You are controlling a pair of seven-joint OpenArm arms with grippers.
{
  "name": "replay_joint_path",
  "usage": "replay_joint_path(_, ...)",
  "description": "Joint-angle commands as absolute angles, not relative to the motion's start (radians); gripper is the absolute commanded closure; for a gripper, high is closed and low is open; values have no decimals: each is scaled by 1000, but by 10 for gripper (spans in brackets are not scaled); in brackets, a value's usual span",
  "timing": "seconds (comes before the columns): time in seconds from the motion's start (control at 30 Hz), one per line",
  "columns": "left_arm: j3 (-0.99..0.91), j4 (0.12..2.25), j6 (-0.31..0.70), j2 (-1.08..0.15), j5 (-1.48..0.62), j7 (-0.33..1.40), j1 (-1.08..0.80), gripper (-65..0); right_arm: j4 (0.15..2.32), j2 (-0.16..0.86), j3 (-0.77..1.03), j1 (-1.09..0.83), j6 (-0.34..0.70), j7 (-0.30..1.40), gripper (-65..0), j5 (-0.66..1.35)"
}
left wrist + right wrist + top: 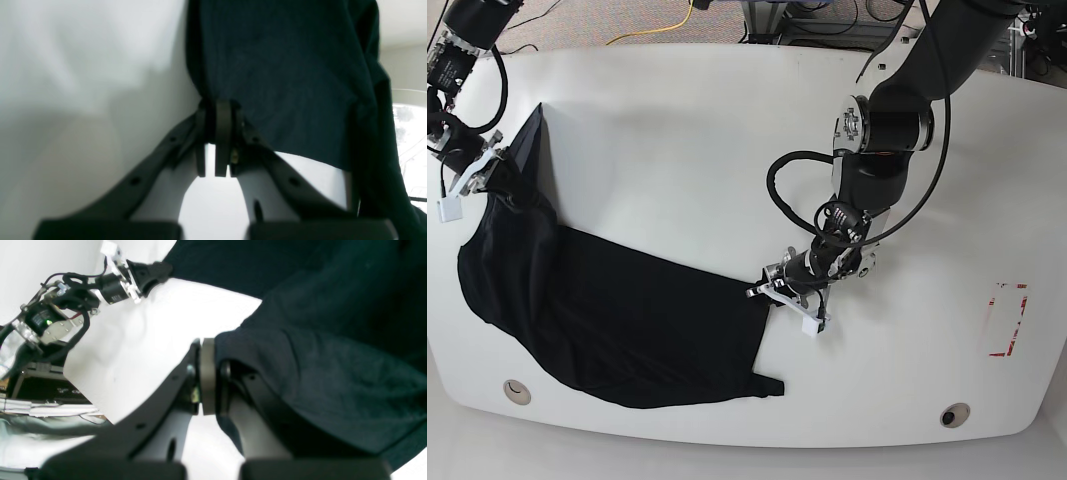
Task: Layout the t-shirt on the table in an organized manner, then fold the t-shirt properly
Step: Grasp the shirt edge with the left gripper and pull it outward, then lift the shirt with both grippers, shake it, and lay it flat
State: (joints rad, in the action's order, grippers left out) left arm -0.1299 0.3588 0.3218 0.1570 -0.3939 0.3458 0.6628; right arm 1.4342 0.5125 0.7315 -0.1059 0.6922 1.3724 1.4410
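I am stretching one black t-shirt between my two arms over the white worktop, still in the laying-out part of the job by my judgement, with no fold made. My left claw is pinched tight on the shirt's edge near the worktop's middle, and its wrist view is showing the pads closed on a gathered corner of cloth. My right claw is clamped on another bunch of the same shirt at the worktop's far side edge. The cloth is running diagonally between the two grips, sagging in a wide belly toward the front edge, with one tail trailing loose near the front. To do this well, I judge I should be drawing my arms apart evenly, keeping both grips firm, so wrinkles are pulling out before I set it flat. Counting: one shirt, two claws, two round holes in the worktop, one red tape outline.
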Motion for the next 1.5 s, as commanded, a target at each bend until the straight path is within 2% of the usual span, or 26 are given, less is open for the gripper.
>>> replay_joint_path(0.0, -130, 513, 346, 157, -400, 433, 659, -6, 1449, 538, 736, -85, 698, 1351, 0, 1469)
replay_joint_path(0.43, -134, 1299, 406, -31, -433, 794, 361, -4, 1455, 458, 733, -91, 698, 1353, 0, 1397)
replay_joint_path(0.73, -177, 1685, 409, -242, -595, 897, 203, -4, 1455, 424, 731, -91, 698, 1354, 0, 1389)
replay_joint_path(0.93, -323, 1828, 409, -320, -662, 955, 116, -4, 1455, 418, 731, -94, 698, 1354, 0, 1388)
replay_joint_path(1.17, -509, 1863, 412, -364, -723, 1021, 51, -4, 1455, 418, 736, -133, 698, 1354, 0, 1388)
replay_joint_path(1.47, -524, 1868, 412, -366, -748, 1023, 48, -4, 1449, 423, 731, -102, 698, 1351, 0, 1385)
